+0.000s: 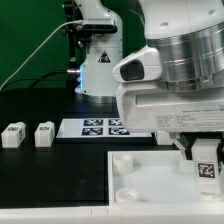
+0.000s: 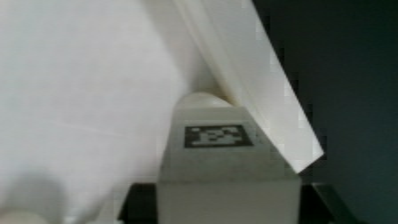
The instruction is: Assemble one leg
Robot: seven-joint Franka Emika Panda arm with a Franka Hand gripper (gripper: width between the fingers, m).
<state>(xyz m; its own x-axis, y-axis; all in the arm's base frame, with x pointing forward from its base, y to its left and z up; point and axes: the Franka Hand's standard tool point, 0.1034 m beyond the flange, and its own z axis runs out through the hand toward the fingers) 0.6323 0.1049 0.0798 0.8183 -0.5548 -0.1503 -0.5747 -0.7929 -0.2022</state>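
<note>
Pincer [image 1: 203, 154] clamps leg [image 1: 206, 169]; leg upright at white panel [image 1: 140, 186] edge

Matt white plastic leg [image 1: 206, 166], panel [image 1: 140, 186]

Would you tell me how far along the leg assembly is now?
Done: one leg is picked up, clamped in the gripper. In hand: it is held at the white panel. Left: seating it; I cannot see it in a socket. Two other legs wait unused.

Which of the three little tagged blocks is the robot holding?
The leg in the end effector, over the white panel; the other two stand free at the exterior view's left.
</note>
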